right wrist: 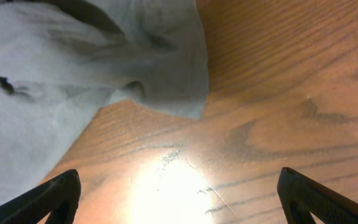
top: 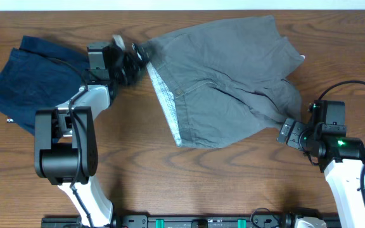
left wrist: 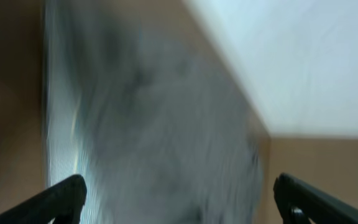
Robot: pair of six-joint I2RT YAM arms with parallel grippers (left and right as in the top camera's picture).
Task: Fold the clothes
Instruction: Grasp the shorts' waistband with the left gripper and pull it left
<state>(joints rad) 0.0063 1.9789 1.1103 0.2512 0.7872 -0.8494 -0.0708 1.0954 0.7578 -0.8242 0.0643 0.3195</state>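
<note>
Grey shorts [top: 227, 76] lie spread on the worktop [top: 189, 183], pale waistband lining showing. The left fingers [left wrist: 67, 194] and right fingers [right wrist: 58, 193] both stand wide, holding nothing, near opposite corners. The cloth is judged light and limp: pinch at seamed corners, waistband and hem.

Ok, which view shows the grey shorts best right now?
Overhead: it shows the whole shorts spread out, with pale lining showing along one edge. The left wrist view gives only a blurred grey close-up. The right wrist view catches just one hem corner lying on the table.
</note>
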